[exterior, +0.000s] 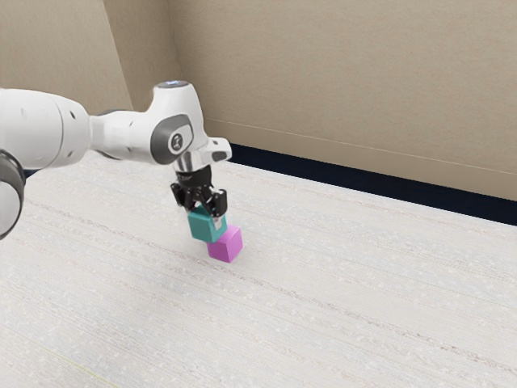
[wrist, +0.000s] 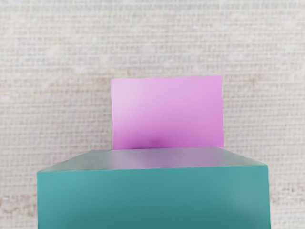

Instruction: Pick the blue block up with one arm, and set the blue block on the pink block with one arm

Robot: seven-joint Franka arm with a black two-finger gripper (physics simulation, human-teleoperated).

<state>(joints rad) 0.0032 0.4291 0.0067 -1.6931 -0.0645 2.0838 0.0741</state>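
Teal-blue block (exterior: 207,227) clamped between closed fingers (exterior: 216,204), mid-carry, offset at 10 o'clock of pink block (exterior: 226,245) in exterior view; next: centre over it, lower, release.

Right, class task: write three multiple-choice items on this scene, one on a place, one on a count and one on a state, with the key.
1. Where is the blue block?
A. Between the fingers of the claw
B. Lying loose, far from the claw
C. Hidden beneath another block

2. How many blocks are there?
A. One
B. Two
C. Four

3. What state is the claw in?
A. Open and empty
B. Shut on the blue block
C. Shut on nothing

Key:
1 A, since the black fingers flank it in the exterior view.
2 B, the blue block plus the pink block beside it.
3 B, as both fingers press its sides.
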